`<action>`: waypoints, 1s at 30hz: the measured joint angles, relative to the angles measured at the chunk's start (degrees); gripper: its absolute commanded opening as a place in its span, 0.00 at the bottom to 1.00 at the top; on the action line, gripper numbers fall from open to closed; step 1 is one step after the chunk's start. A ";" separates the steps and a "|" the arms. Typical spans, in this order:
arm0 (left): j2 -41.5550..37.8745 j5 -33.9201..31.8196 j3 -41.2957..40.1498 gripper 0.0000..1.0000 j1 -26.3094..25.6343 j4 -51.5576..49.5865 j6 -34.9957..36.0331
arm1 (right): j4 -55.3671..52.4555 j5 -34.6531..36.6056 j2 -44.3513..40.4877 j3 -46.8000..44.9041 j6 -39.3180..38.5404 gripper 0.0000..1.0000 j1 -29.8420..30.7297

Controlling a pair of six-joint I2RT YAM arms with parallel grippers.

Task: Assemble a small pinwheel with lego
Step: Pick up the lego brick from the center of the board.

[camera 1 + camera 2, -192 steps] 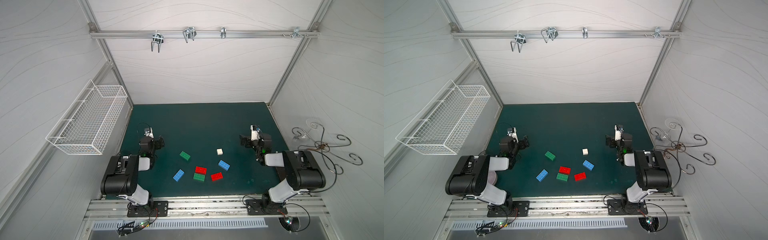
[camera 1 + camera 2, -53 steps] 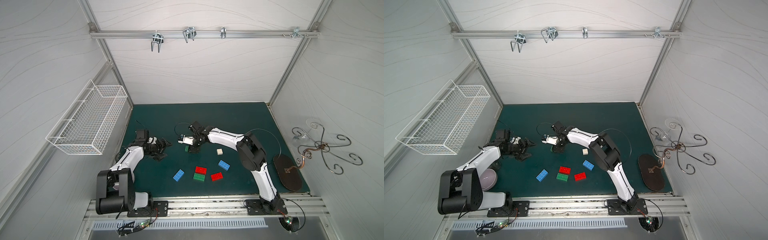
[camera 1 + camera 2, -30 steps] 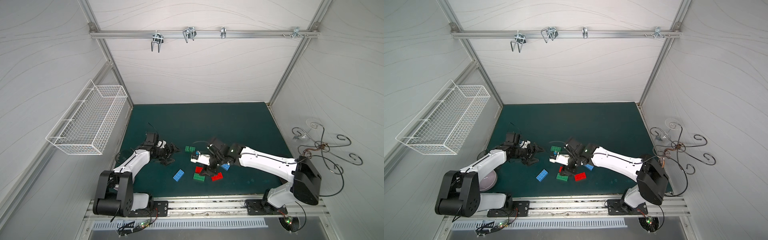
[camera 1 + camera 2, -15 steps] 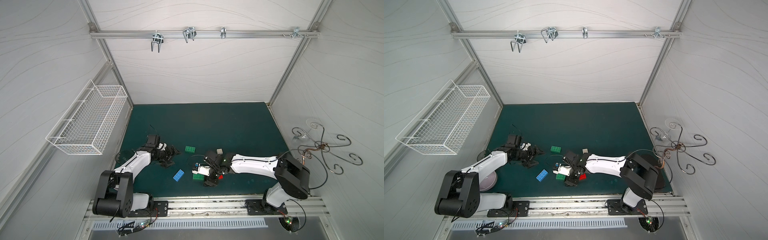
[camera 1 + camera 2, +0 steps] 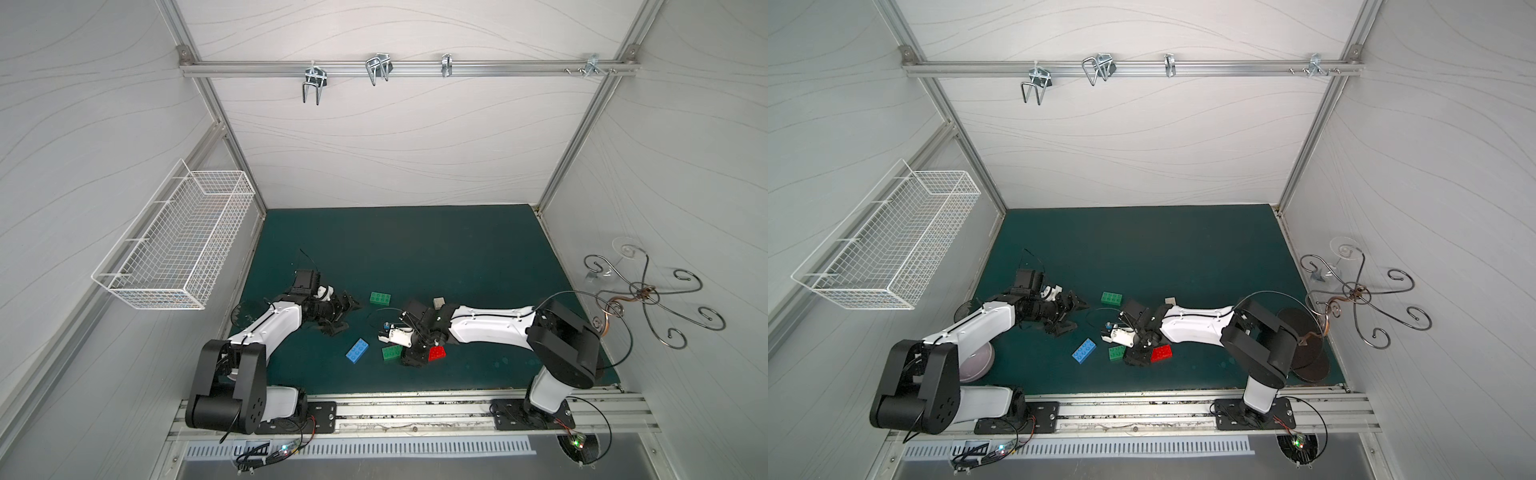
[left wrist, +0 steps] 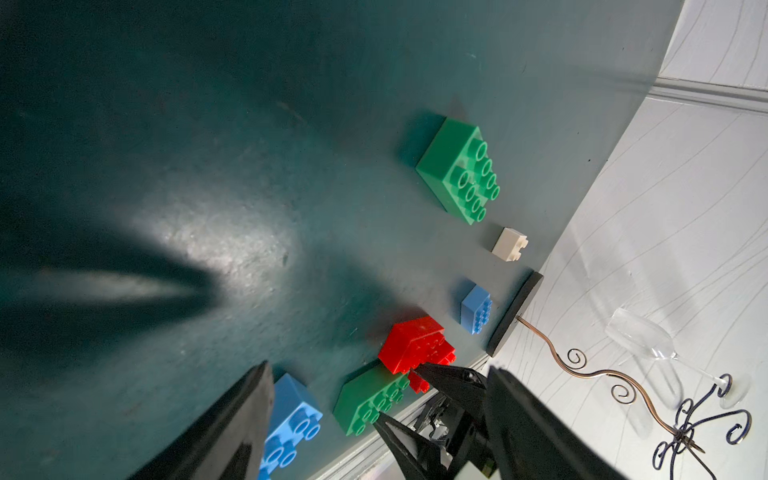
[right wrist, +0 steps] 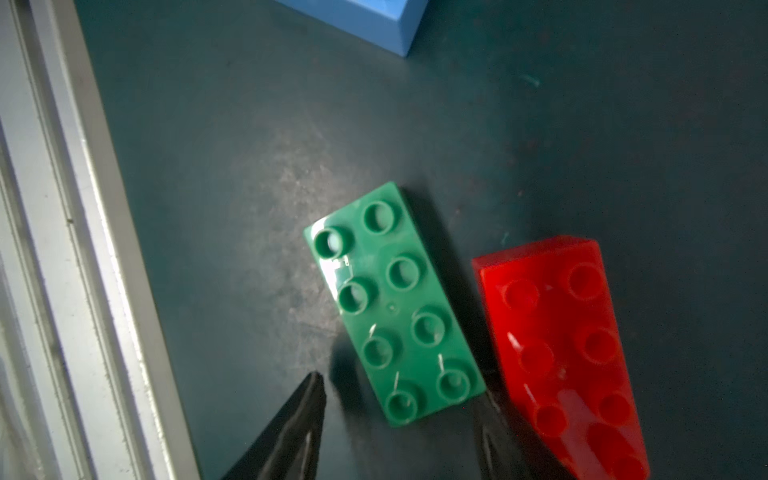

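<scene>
The left end effector (image 5: 347, 314) hangs open and empty above the counter (image 5: 415, 249), apart from the bricks. No pinwheel is built; the bricks lie loose near the counter's front edge. Next to the blue brick (image 5: 357, 351), the green brick (image 7: 395, 307) has one end between the parted jaws of the right end effector (image 7: 399, 390), not yet gripped. One finger stands in the narrow gap beside the red brick (image 7: 557, 340). Recommended: centre the jaws, close squarely on the long sides, and avoid nudging the red brick.

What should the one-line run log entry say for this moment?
stage: pre-grasp | right gripper: open, straddling end of green brick beside red brick | left gripper: open, empty | pinwheel: not yet started
</scene>
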 measured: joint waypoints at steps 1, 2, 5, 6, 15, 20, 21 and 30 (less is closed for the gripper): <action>0.02 0.02 -0.02 0.85 0.20 0.02 -0.02 | 0.33 -0.02 0.46 0.39 -0.33 0.60 0.00; 0.02 0.02 -0.09 0.85 0.39 0.07 -0.04 | 0.57 -0.02 0.90 0.85 -0.59 0.61 0.00; 0.02 0.02 -0.11 0.85 1.51 0.02 0.04 | 1.38 0.33 2.40 2.40 -1.66 0.65 0.00; 0.02 0.02 -0.11 0.85 1.79 0.02 0.09 | 1.46 0.76 2.89 2.93 -2.01 0.66 0.00; -0.02 0.04 -0.11 0.85 2.67 -0.02 0.61 | 2.01 2.67 6.43 6.99 -5.18 0.68 -0.66; -0.02 0.09 -0.11 0.85 2.91 0.00 0.96 | 2.23 2.54 8.11 9.01 -6.01 0.57 -0.66; -0.02 0.11 -0.11 0.85 2.99 0.00 1.01 | 2.23 2.51 8.39 9.42 -6.05 0.56 -0.66; 0.22 1.03 -0.11 0.85 5.57 -0.02 1.84 | 2.36 0.46 9.81 11.23 -6.51 0.27 -0.66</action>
